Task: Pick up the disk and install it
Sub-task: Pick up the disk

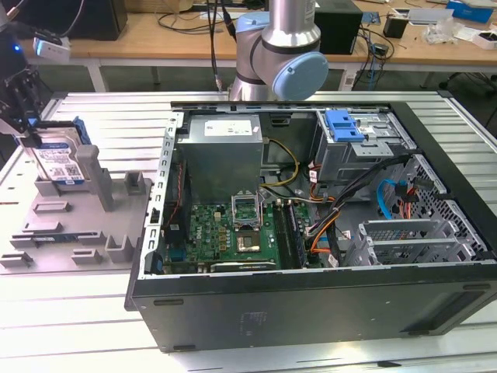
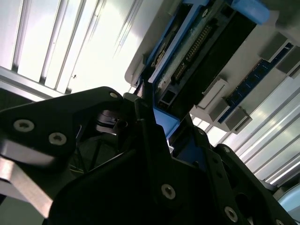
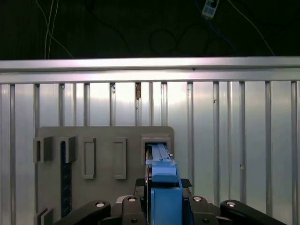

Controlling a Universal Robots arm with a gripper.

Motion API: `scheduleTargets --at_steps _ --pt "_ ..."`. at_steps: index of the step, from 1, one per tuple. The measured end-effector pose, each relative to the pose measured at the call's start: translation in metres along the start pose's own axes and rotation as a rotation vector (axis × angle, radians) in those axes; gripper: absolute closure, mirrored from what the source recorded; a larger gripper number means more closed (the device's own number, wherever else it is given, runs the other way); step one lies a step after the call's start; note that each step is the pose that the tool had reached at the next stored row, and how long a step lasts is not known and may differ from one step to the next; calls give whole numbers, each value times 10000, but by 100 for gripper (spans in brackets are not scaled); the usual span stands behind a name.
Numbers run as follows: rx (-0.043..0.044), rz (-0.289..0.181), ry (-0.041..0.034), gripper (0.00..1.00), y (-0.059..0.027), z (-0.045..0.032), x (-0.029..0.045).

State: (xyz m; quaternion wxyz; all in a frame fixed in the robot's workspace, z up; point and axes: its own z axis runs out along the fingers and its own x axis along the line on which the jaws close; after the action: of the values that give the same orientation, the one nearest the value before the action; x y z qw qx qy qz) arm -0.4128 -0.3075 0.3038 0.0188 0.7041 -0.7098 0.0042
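The disk (image 1: 58,159) stands on edge in a slot of the grey fixture plate (image 1: 70,225) at the exterior view's left. It is silver-grey with a white-and-blue label and a blue bracket. My gripper (image 1: 29,128) is at its upper end, black fingers on either side. In the first wrist view the disk's blue bracket (image 3: 161,187) runs from the slot into the gripper (image 3: 162,183), whose fingers press both of its sides. The second wrist view shows the disk's connector edge (image 2: 187,51) beyond the gripper (image 2: 159,122).
An open black computer case (image 1: 311,311) lies to the exterior view's right of the fixture. It holds a green motherboard (image 1: 233,229), a grey power supply (image 1: 225,144) and a drive cage with a light-blue latch (image 1: 345,128). The arm's base (image 1: 283,54) rises behind it.
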Motion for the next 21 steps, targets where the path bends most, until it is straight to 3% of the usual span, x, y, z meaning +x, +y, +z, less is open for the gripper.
scheduleTargets --at_steps 6,21 --pt "19 1 0 64 1 -60 1" --pt "73 3 0 64 8 -376 -2"
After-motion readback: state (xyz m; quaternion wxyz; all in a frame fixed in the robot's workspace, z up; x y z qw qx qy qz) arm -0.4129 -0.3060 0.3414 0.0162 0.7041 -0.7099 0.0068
